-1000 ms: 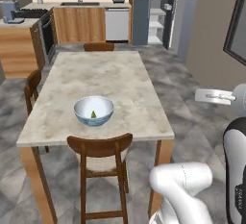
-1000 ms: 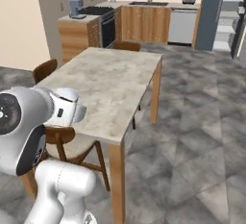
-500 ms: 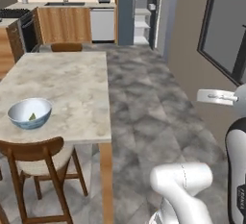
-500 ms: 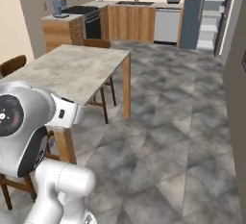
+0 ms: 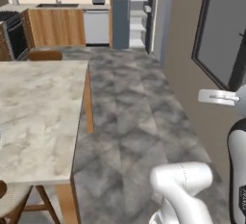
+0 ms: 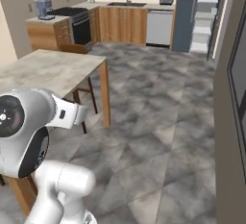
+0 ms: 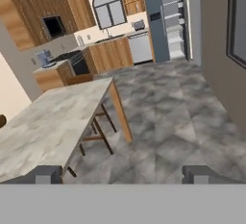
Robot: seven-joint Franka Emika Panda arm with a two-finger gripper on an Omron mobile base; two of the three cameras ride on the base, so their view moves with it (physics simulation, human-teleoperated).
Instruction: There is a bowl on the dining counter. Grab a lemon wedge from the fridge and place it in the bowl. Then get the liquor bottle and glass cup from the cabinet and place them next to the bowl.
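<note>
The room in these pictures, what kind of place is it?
A rendered home kitchen with a dining area, most likely: a stone-topped dining counter, a tall grey fridge with its door open, and a black stove among wooden cupboards.

Even flat rendered light, no hard shadows or glare, soft low-res blur throughout, brightest at the cream walls, floor (image 5: 139, 112) mottled grey.

Dining counter (image 5: 38, 117) left, fridge (image 5: 121, 14) beyond
</note>
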